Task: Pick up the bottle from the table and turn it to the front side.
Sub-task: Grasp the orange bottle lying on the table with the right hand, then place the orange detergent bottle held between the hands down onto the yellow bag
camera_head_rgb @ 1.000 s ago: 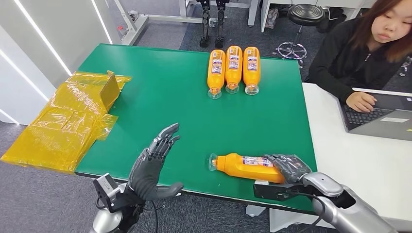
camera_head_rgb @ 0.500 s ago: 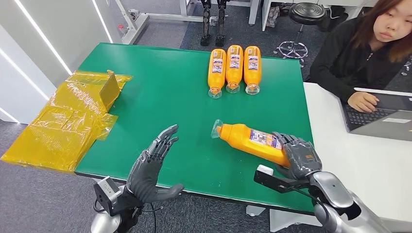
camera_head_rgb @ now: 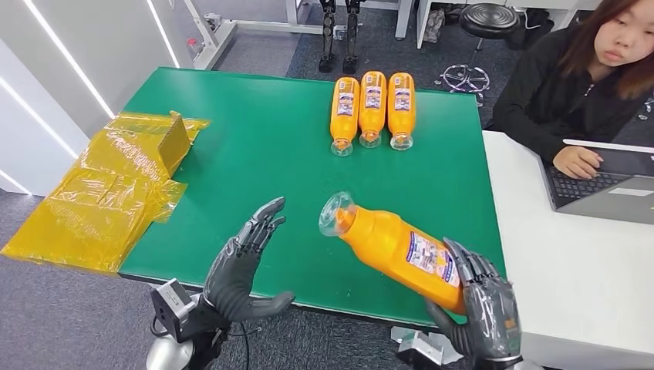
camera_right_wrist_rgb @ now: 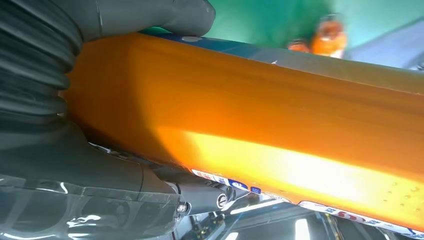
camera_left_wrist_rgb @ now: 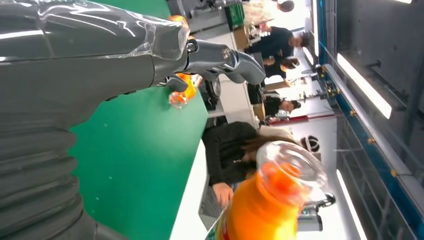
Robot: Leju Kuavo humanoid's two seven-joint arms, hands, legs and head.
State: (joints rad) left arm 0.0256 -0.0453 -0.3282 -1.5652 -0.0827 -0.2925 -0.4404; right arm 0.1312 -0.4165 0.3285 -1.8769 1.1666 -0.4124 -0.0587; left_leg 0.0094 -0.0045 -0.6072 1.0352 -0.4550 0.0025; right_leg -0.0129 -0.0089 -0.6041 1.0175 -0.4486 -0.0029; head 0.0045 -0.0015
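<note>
My right hand (camera_head_rgb: 482, 312) grips the base end of an orange bottle (camera_head_rgb: 393, 247) and holds it tilted above the near right part of the green table (camera_head_rgb: 254, 146). The bottle's clear cap (camera_head_rgb: 336, 213) points up and to the left, and its blue-and-white label faces upward. Up close the orange bottle (camera_right_wrist_rgb: 280, 130) lies across my right hand (camera_right_wrist_rgb: 75, 150). My left hand (camera_head_rgb: 239, 266) hovers open over the near table edge, left of the bottle, holding nothing. The left wrist view shows my left hand (camera_left_wrist_rgb: 100, 65) with the bottle's cap (camera_left_wrist_rgb: 290, 165) beyond it.
Three more orange bottles (camera_head_rgb: 371, 108) lie side by side at the far middle of the table. Yellow plastic wrapping (camera_head_rgb: 108, 193) hangs over the left edge. A person (camera_head_rgb: 586, 69) sits at a laptop (camera_head_rgb: 605, 181) on the white desk (camera_head_rgb: 571, 262) to the right.
My right hand has lifted the bottle off the table, raised it toward the camera and drawn it nearer. The left hand has stayed in place.
</note>
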